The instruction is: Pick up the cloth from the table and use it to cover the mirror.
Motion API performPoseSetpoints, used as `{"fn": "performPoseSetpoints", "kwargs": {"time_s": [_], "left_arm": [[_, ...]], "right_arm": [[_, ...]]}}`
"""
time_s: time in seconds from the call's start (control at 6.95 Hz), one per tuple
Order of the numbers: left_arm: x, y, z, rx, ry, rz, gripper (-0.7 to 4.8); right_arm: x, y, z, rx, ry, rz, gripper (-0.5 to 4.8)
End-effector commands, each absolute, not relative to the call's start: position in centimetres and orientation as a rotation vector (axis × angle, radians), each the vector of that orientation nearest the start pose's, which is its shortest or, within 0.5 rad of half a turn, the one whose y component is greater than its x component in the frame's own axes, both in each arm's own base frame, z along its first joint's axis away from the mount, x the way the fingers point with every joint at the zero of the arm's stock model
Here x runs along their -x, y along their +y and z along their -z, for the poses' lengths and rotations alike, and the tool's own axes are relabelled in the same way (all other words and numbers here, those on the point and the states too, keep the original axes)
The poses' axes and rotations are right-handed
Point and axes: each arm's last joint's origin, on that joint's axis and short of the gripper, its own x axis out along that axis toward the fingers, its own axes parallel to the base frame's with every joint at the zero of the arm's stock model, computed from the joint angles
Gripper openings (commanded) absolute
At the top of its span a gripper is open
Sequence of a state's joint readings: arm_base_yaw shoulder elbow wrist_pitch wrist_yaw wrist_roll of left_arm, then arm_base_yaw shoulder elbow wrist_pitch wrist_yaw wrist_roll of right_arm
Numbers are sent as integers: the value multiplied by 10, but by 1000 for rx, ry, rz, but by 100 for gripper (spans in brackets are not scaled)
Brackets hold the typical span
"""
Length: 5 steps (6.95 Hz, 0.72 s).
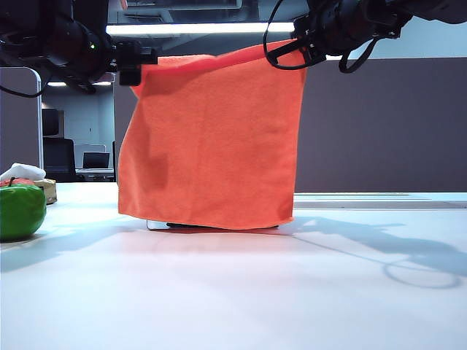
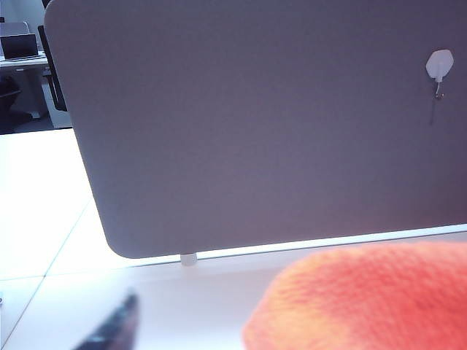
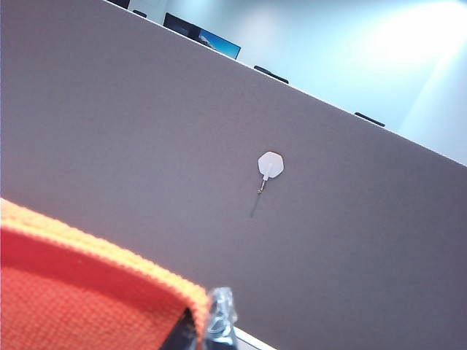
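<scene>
Hanging off the top of the mirror (image 1: 211, 225), the cloth (image 1: 211, 138) drapes down to the worktop (image 1: 233, 292); only the mirror's dark base and a sliver of pane show under the hem. We read the cloth as light, soft, floppy microfibre w/ no stiffness, so it follows whatever holds its top edge and grips easily, best by the upper corners. Right pincer (image 1: 310, 47) is clamped on the top right corner, orange edge visible in the right wrist view. Left pincer (image 1: 139, 62) sits at the top left corner; it's half open, not gripping. Mirror is prob. fragile & tippy, so no tugging sideways.
</scene>
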<state>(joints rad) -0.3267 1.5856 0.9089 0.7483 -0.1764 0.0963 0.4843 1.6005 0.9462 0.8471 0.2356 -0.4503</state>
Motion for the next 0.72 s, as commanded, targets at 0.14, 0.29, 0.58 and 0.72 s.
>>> {"fn": "performPoseSetpoints", "kwargs": {"time_s": [0.14, 0.29, 0.58, 0.72], "left_arm": [[-332, -107, -271, -70, -99, 127, 248], [-331, -105, -275, -54, -136, 72, 247], [-332, -105, -273, -63, -116, 73, 248], [-332, -105, -272, -65, -111, 73, 249]], "right_arm": [[-318, 159, -281, 378, -231, -198, -5], [-323, 162, -272, 379, -227, -198, -6], [-327, 162, -279, 371, -248, -188, -6], [-328, 163, -282, 369, -253, -187, -6]]}}
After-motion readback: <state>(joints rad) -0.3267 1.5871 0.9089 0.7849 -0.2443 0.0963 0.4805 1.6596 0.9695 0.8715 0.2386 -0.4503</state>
